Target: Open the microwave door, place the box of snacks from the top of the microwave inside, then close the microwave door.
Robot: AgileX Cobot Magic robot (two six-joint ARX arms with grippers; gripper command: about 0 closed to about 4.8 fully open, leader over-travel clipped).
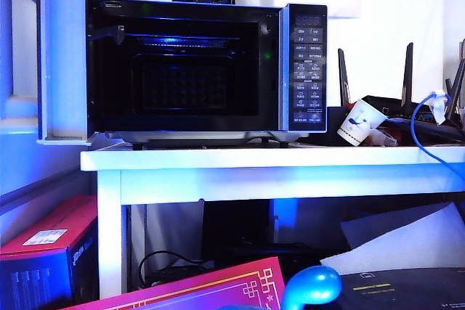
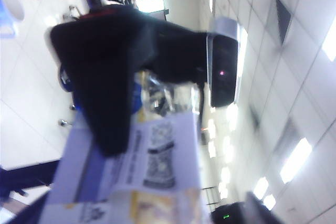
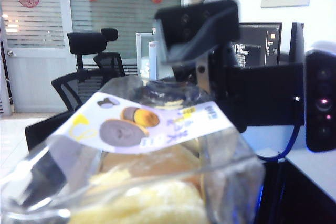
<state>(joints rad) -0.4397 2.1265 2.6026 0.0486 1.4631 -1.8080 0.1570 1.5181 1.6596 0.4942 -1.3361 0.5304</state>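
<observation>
The right end effector (image 3: 47, 174) holds the box of snacks (image 3: 157, 129) (microwave door (image 1: 65, 49) stands open); the left end effector (image 2: 134, 103) is just beside the box, its spread unclear

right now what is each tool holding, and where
The right tool seems to hold the box of snacks by its side wall; exact spot hidden. The left tool is by the same box; a hold cannot be told.

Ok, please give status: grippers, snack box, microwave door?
Left gripper and right gripper both close at box of snacks, jaws hidden, grip unclear. Microwave door open. Nothing blocks microwave opening.
</observation>
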